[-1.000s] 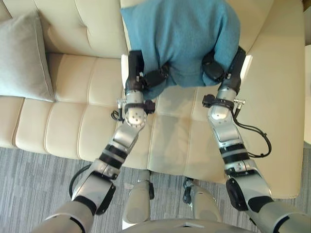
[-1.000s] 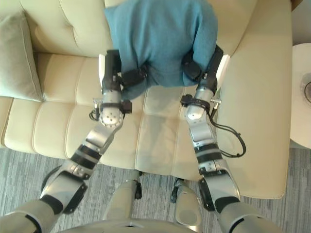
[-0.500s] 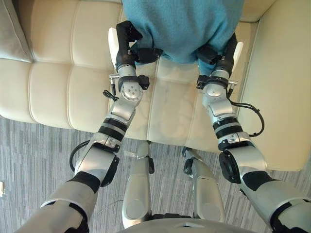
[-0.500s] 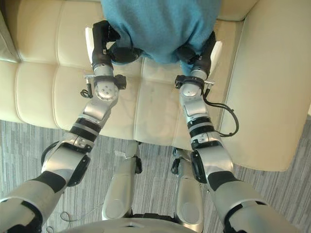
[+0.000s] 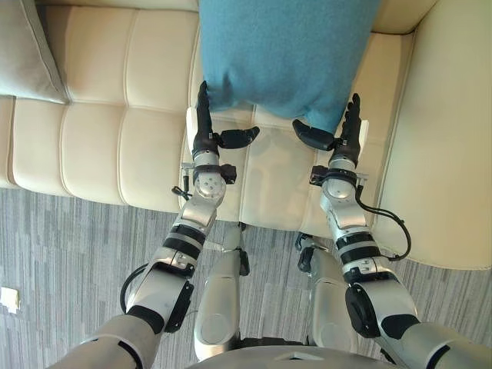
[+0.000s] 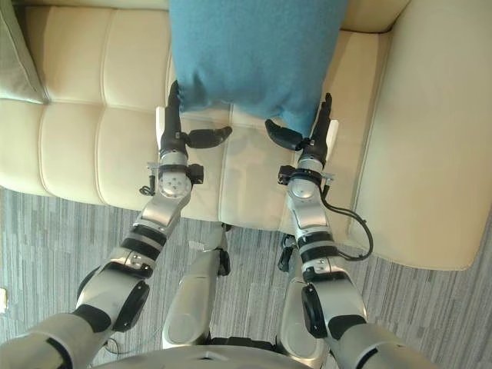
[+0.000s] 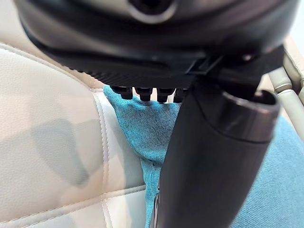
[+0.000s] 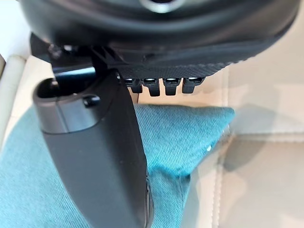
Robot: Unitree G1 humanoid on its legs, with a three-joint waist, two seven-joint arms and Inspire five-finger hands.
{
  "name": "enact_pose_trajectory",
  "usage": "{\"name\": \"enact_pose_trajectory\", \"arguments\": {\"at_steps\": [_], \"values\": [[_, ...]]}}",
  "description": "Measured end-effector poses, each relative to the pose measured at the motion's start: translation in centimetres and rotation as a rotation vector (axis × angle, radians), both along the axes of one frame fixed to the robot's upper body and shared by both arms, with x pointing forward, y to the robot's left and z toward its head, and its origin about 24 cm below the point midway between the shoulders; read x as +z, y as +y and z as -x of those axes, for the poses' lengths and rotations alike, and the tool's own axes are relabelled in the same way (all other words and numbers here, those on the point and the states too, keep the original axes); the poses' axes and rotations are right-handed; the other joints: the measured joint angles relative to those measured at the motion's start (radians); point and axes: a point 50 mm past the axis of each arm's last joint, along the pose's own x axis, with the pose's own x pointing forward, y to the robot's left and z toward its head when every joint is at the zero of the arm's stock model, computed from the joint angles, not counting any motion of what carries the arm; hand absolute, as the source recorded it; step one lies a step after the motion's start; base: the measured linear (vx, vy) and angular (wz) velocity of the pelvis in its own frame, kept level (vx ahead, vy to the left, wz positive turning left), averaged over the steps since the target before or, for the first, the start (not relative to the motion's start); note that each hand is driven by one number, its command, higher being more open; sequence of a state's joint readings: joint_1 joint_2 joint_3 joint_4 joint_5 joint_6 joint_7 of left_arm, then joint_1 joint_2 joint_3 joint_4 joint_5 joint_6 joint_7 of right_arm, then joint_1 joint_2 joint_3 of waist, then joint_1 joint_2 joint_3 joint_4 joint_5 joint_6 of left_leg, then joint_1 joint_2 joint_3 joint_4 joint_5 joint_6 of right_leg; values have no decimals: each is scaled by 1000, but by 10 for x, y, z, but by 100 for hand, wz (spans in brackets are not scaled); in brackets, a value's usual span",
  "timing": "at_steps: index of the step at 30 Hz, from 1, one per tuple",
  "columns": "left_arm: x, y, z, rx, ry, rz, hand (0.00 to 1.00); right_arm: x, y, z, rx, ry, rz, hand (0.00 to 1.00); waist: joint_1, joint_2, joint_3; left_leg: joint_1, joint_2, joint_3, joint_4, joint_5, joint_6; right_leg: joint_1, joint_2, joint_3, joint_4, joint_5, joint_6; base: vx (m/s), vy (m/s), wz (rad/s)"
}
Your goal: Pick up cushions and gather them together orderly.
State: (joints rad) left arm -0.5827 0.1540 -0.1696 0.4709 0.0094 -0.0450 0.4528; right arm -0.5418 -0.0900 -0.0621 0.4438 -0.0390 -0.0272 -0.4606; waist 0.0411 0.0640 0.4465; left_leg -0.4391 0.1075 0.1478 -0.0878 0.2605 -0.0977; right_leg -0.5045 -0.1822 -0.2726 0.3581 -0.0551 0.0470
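On the cream leather sofa point(image 5: 100, 131) lay a teal fabric cushion point(image 5: 288, 54); left hand point(image 5: 205, 137) and right hand point(image 5: 344, 141) flanked it, both spread, perhaps touching.

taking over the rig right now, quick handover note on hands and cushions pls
Both hands are open, fingers straight: left hand by the near left corner of the teal cushion, right hand by its near right corner.
The teal cushion lies on the cream sofa, held by neither hand.
The grey cushion sits apart at the sofa's left end.
Left to do: bring the two cushions together and line them up.
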Motion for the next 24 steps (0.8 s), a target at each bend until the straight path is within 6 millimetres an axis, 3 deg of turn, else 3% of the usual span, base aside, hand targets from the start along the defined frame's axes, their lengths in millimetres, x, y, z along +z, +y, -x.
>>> {"name": "enact_pose_trajectory", "arguments": {"at_steps": [5, 9, 13, 17, 19, 23, 24], "values": [[-24, 19, 22, 17, 37, 21, 100, -32, -22, 25, -27, 82, 38, 100, -5, -39, -22, 51, 5, 9, 0, -18, 13, 63, 12, 6, -39, 0, 2, 22, -90, -8], [-65, 40, 53, 53, 159, 70, 100, -81, -35, 61, -5, 254, 68, 100, -11, -72, -42, 114, 8, 10, 1, -33, 8, 146, 21, 3, -84, -2, 8, 92, -74, 0], [-107, 58, 88, 88, 317, 118, 100, -118, -37, 94, 33, 395, 39, 100, -18, -76, -84, 158, 7, 12, 1, -48, 12, 208, 27, -1, -127, -4, 14, 108, -41, 0], [-170, 76, 145, 141, 597, 148, 100, -166, -32, 138, 79, 609, -6, 100, -24, -75, -191, 232, 8, 12, 1, -59, 0, 323, 40, -17, -203, 1, 22, 76, -25, 5], [-183, 78, 159, 142, 662, 151, 100, -176, -32, 146, 96, 658, 8, 100, -23, -69, -216, 251, 10, 12, 1, -69, 4, 348, 46, -20, -219, 2, 24, 24, -8, 2], [-226, 78, 208, 131, 918, 158, 100, -208, -29, 172, 159, 841, 60, 100, -23, -57, -271, 313, 15, 13, -5, -100, 8, 429, 61, -21, -274, 7, 38, -20, 2, 0], [-228, 78, 211, 129, 931, 154, 100, -209, -29, 174, 163, 853, 64, 100, -23, -57, -273, 316, 15, 13, -5, -102, 7, 433, 62, -21, -278, 8, 40, -32, 5, -1]]}}
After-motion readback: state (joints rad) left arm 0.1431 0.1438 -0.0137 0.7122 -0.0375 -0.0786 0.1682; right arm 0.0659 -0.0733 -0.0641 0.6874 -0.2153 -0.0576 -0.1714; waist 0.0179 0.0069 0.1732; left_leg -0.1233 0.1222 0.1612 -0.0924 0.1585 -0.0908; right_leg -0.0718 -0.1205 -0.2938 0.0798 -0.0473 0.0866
